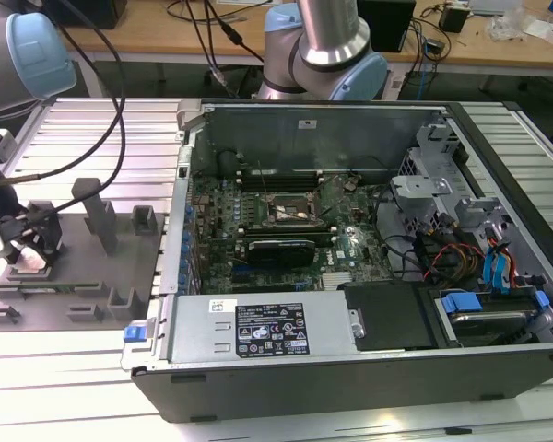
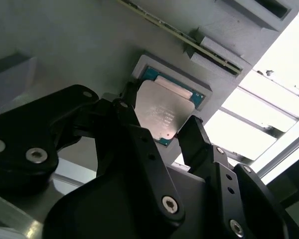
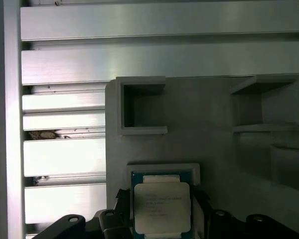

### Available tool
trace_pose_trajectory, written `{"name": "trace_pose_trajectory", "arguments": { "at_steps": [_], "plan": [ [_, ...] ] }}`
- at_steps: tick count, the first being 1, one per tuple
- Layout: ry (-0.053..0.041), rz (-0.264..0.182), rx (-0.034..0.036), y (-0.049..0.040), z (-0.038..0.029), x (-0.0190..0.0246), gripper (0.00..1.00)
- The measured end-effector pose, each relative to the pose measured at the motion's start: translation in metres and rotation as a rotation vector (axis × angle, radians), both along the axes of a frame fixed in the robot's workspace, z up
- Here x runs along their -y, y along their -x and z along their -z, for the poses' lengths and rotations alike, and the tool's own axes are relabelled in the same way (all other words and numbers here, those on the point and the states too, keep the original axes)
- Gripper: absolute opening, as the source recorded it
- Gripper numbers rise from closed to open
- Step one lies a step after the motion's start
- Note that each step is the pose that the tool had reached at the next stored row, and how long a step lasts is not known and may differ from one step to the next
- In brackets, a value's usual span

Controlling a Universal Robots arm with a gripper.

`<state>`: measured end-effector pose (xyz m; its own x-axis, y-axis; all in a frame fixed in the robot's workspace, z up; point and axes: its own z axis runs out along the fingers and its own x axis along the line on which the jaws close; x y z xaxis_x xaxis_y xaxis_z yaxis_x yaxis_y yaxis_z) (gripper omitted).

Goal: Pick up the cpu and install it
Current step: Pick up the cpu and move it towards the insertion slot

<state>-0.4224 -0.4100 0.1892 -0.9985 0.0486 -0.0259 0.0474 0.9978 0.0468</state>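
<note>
1. Firstly, found the cpu [image 2: 164, 112] [image 3: 162, 206] at a shallow square pocket [image 2: 202, 93] of a grey fixture plate [image 3: 214, 144], silvery top facing up, green rim visible in both wrist views.
2. Found the gripper [image 2: 160, 115] astride the chip, with black fingers [image 2: 134, 130] closed on two opposite edges, hence gripping it. Could not establish whether the chip sits on the pocket floor or just above it.
3. Noted two raised box-shaped holders [image 3: 139, 107] on the same plate, near the pocket.
4. Located the gripper [image 1: 28, 241] at the exterior view's far left, over the fixture plate and well apart from the computer case [image 1: 304, 391].
5. Recorded the case lying open on its side. Contents:
   - green motherboard [image 1: 350, 244], with a dark square socket [image 1: 290, 212] near its middle
   - long grey metal box [image 1: 203, 331] with a white label, along the near wall
   - metal drive cage [image 1: 433, 175] and a blue-tabbed drive [image 1: 484, 318], at the exterior view's right end
6. Logged the surface as a slatted aluminium table [image 1: 101, 124], carrying both plate and case.
7. Logged the room:
   - wooden bench [image 1: 147, 37] behind the table, with dark cables [image 1: 203, 28] trailing across it
   - arm [image 1: 327, 37], with pale blue joint caps, rising behind the case
</note>
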Motion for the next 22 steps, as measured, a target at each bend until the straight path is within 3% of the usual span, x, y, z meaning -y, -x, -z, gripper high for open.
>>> {"name": "trace_pose_trajectory", "arguments": {
  "at_steps": [9, 11, 18, 22],
  "plan": [
    [0.0000, 0.000, 0.0000, 0.0000, -0.0009, -0.0002, 0.60],
    [0.0002, 0.000, -0.0003, 0.0000, -0.0012, -0.0002, 0.54],
    [0.0000, 0.000, 0.0000, 0.0000, -0.0015, -0.0002, 0.54],
    [0.0001, 0.000, -0.0002, 0.0000, -0.0064, -0.0002, 0.54]
  ]
}}
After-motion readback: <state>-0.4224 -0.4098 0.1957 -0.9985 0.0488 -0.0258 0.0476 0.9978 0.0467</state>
